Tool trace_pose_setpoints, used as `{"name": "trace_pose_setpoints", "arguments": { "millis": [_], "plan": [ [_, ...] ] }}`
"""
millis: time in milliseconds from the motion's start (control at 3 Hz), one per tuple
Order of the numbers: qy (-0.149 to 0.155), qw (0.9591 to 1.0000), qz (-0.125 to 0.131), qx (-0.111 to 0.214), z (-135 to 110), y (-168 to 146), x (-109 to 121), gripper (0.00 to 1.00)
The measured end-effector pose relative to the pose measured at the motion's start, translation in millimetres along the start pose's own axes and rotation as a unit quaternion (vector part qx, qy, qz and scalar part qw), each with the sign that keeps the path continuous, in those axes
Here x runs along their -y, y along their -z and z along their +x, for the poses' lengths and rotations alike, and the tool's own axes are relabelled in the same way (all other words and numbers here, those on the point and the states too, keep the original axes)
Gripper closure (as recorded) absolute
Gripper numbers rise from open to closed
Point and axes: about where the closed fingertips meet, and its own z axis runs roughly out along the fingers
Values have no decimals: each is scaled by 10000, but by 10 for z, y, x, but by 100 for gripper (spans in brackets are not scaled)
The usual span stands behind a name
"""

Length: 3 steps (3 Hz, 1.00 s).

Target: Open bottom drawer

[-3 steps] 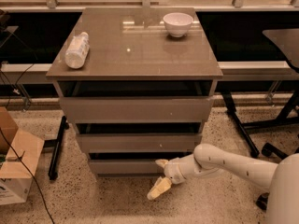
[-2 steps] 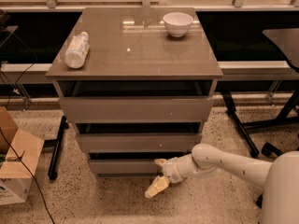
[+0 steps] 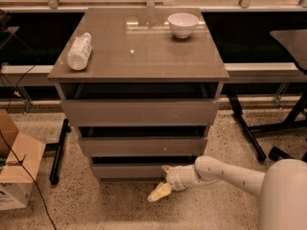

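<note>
Office: desk legs [image 3: 247, 133], cardboard box [image 3: 19, 171]; gripper [image 3: 162, 180] at bottom drawer [image 3: 129, 170].

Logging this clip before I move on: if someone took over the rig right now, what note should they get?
Gripper: open, low at the right part of the bottom drawer front. One finger is near the front's top edge, the other points down toward the floor. Contact cannot be told.
Done: the gripper is at the drawer.
Not done: the drawer looks shut, not pulled out.
Left: catch the front's edge and pull it out.
</note>
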Motion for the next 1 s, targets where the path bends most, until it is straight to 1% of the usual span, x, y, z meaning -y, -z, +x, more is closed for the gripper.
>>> {"name": "trace_pose_setpoints", "arguments": {
  "millis": [333, 667, 1000],
  "plan": [
    [39, 9997, 242, 32, 79, -83, 231, 0],
    [17, 9995, 315, 57, 164, -195, 488, 0],
    [-54, 9994, 331, 132, 223, -326, 755, 0]
  ]
}}
